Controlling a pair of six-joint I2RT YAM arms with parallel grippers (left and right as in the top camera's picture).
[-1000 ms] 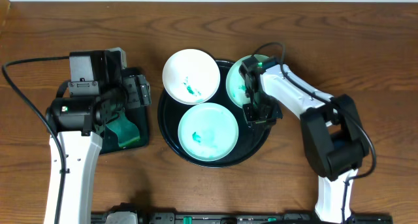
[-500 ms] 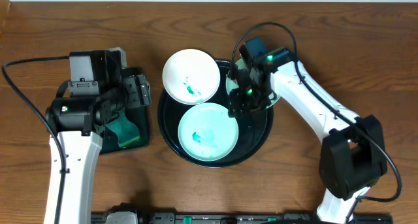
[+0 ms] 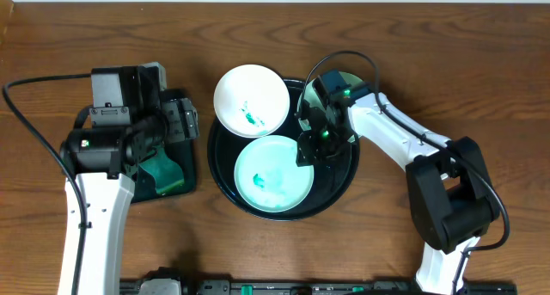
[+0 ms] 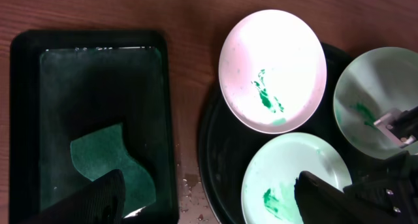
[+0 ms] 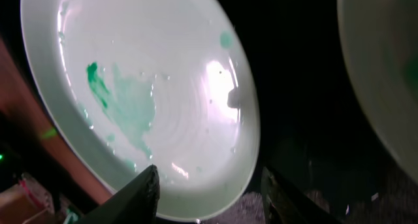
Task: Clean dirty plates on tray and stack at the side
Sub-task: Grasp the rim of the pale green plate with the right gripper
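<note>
Right claw [image 3: 307, 149] sits low over the big round black tray [image 3: 222, 170], arm stretched in from the right, fingers apart at the rim of the front mint plate [image 3: 271, 176]. That plate lies flat, face up, with a teal smear left of centre. The smeared white plate [image 3: 251, 100] overhangs the tray's back-left rim. Left claw [image 4: 215, 198] hangs spread over the sponge [image 4: 111, 162].

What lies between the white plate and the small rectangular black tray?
Only a bare strip of wooden table, seen in the left wrist view, between the white plate and the rectangular tray.
</note>
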